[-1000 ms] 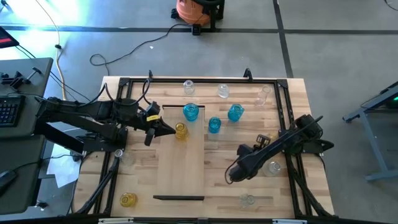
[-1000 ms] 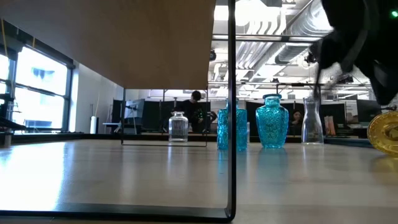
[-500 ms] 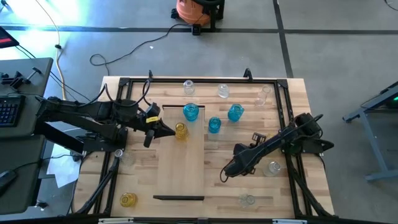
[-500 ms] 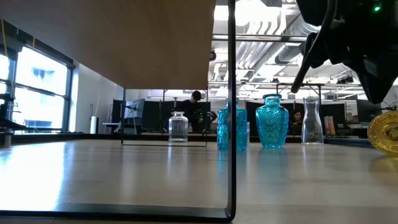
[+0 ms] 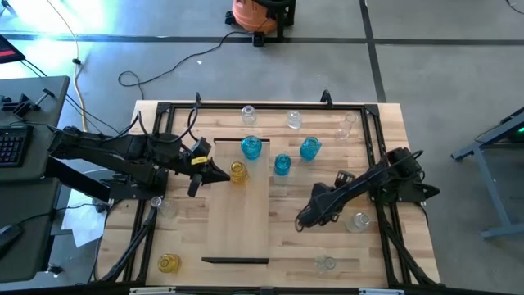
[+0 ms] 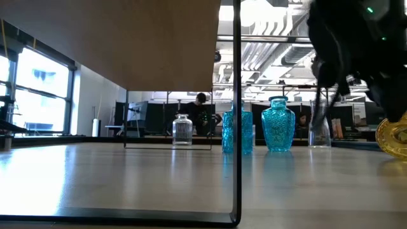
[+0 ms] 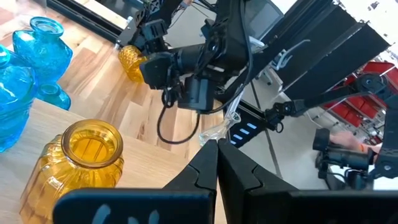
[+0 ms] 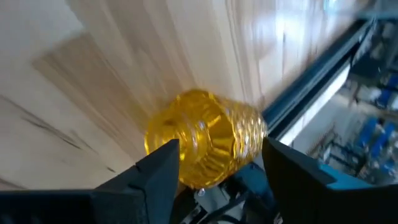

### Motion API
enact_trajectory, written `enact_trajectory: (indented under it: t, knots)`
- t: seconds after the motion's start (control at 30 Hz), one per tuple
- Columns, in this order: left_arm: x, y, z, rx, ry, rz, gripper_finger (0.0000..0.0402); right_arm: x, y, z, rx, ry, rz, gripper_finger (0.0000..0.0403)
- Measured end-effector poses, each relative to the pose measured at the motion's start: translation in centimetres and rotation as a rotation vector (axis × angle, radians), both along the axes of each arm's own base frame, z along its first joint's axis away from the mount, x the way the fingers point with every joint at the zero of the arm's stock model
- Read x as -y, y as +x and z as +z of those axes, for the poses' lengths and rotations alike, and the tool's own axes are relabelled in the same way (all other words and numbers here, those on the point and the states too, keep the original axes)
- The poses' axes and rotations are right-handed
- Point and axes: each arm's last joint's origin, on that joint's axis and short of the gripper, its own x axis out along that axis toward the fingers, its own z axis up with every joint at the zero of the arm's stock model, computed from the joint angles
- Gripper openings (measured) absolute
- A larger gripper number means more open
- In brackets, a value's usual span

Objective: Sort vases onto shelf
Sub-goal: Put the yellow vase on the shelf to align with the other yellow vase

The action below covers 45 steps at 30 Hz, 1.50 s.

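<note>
Right gripper has shifted slightly toward the far edge, its jaws gone from shut to part open

Near edge of the tabletop: corner yellow vase and clear vase, unsorted. Right jaws straddle a fallen yellow vase right of the shelf; no grip evident. Left gripper is closed, empty, just beside the upright yellow vase on the shelf's far half. First blue vase stands at the shelf's far end; two blue vases stand off its far right corner. Far-edge clear vases are untouched. Judgement: most remains
</note>
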Motion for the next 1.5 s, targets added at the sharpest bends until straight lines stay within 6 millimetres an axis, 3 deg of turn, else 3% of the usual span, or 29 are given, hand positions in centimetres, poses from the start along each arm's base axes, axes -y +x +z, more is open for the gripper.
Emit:
enact_trajectory:
  t: [0.53,0.8,1.07,1.3,1.5]
  knots:
    - [0.0,0.0,0.0,-0.004,-0.018,0.006,0.0,-0.2,-1.1,-1.8,0.039,-0.029,-0.05,0.0146]
    - [0.0,0.0,0.0,-0.007,-0.029,0.003,0.0,-0.4,-2.1,-3.3,0.022,0.013,-0.069,0.014]
    - [0.0,0.0,0.0,-0.006,-0.029,-0.001,0.0,0.0,-2.9,-2.7,-0.067,-0.045,-0.061,0.014]
    - [0.0,0.0,0.0,-0.006,-0.03,-0.003,0.0,-0.1,-2.6,-2.5,-0.046,-0.05,-0.077,0.014]
    - [0.0,0.0,0.0,-0.007,-0.03,-0.003,0.0,-1.1,-1.4,-0.6,0.009,-0.069,-0.065,0.014]
